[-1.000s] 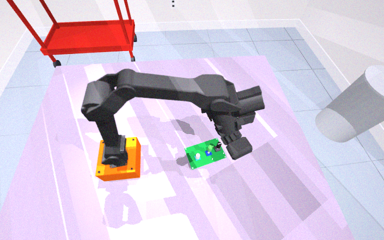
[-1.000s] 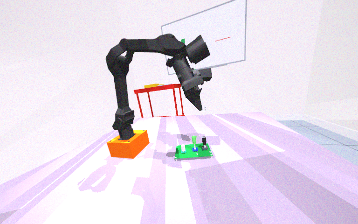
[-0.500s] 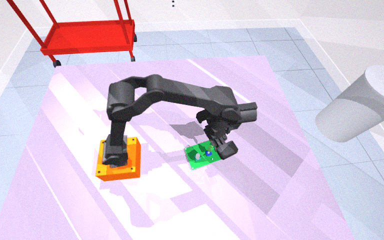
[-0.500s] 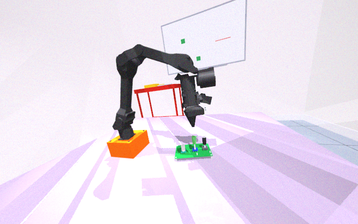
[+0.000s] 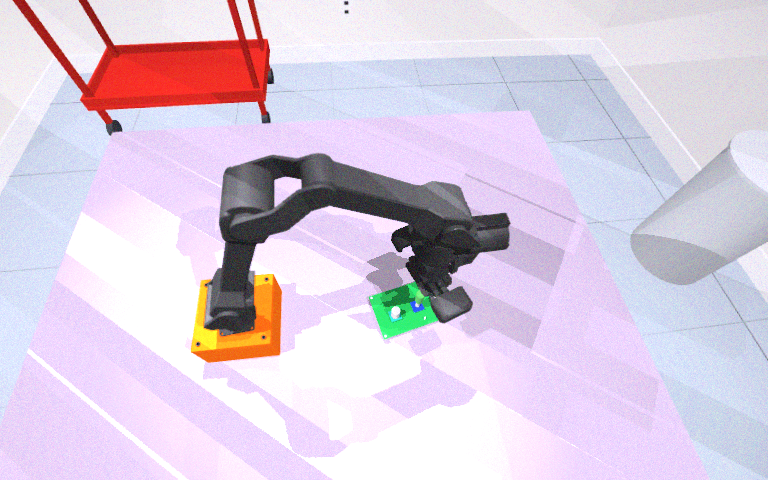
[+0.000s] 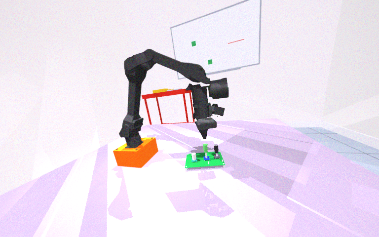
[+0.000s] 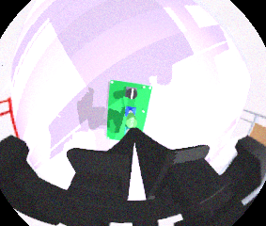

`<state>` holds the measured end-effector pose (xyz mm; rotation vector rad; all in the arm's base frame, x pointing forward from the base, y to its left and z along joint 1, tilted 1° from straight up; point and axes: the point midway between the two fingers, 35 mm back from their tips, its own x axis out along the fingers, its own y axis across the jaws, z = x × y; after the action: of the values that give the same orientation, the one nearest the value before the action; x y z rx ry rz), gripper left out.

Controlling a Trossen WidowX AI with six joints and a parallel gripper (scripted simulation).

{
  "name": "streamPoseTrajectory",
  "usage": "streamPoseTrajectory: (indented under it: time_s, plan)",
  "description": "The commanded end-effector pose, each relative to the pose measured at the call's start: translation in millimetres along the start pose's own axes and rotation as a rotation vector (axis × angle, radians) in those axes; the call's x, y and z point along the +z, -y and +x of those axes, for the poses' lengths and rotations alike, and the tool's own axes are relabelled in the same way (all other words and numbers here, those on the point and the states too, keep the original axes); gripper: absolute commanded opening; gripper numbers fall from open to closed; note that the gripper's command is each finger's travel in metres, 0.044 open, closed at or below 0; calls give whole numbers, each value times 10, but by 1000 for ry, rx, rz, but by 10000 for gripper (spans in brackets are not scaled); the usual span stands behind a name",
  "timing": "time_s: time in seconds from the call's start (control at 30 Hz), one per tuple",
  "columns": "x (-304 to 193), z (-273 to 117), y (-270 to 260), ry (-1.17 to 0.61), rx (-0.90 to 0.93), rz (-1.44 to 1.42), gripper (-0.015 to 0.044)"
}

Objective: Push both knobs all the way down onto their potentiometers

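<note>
The green circuit board (image 5: pixel 386 326) (image 6: pixel 197 165) (image 7: pixel 141 99) stands on the table. A green knob (image 6: pixel 205 147) (image 7: pixel 132 121) sits high on its shaft above a blue potentiometer (image 5: pixel 417 306) (image 6: pixel 206 158) (image 7: pixel 131 110). A black knob (image 6: pixel 215 148) (image 7: pixel 132 93) also sits high, above a dark grey potentiometer (image 6: pixel 216 156); the arm hides it in the top view. A white knob (image 5: pixel 395 311) (image 6: pixel 193 156) sits low at a teal potentiometer. My gripper (image 6: pixel 205 138) (image 7: pixel 134 130) is shut and empty, its tips pointing down a little above the green knob, with a gap between.
The orange base block (image 5: pixel 269 321) (image 6: pixel 135 157) carries the arm, left of the board. A red cart (image 5: pixel 180 74) (image 6: pixel 168 94) stands behind the table. A grey cylinder (image 5: pixel 709 220) is at the right in the top view, beyond the table.
</note>
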<state>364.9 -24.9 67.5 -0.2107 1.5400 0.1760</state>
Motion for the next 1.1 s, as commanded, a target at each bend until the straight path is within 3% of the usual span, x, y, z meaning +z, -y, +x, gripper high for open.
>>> streamPoseTrajectory:
  time_s: [0.0, 1.07]
  plan:
    - [-14, 65, -15, -6, 8, -5, 0]
    - [-16, 232, -17, -6, 8, -5, 0]
